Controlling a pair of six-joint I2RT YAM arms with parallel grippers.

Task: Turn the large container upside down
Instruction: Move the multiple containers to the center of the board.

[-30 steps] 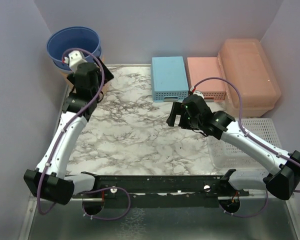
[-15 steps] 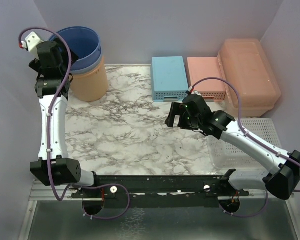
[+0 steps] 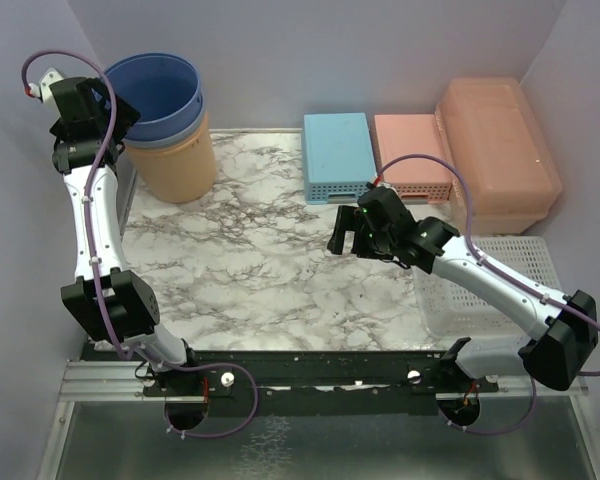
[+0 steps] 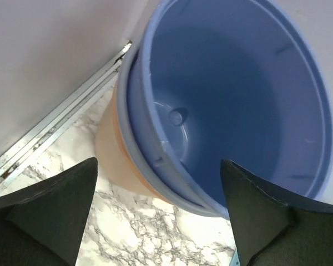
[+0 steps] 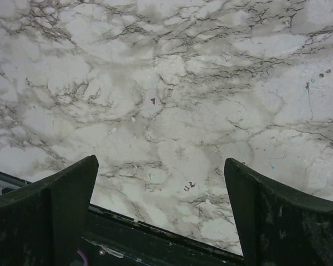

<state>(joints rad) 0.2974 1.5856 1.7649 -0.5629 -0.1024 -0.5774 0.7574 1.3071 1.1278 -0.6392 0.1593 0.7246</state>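
Marble-patterned counter, grey walls on three sides. Task thing: the large round blue bucket, nested in a round orange bucket at the back left corner, open side up, so judged not yet turned. Nothing touches the translucent peach-orange lidded box at the back right corner except, apparently, the pink perforated rectangular basket just beside it on its left; whether they touch cannot be told. A light-blue perforated rectangular basket sits one place further left of the box. A white perforated plastic tray lies just in front of the box, under the right arm. Right gripper hangs to the front left of the box, near but apart; right wrist view shows its fingers spread wide over bare marble, holding nothing. Left gripper is well apart from the box, across the counter, fingers spread and empty above the blue bucket. Step in hand, by judgement: the left gripper is closing in on the blue bucket's rim. Next move calls for the left gripper to close on the blue bucket's rim; its width may need both arms. No brand, label or legible writing seen.
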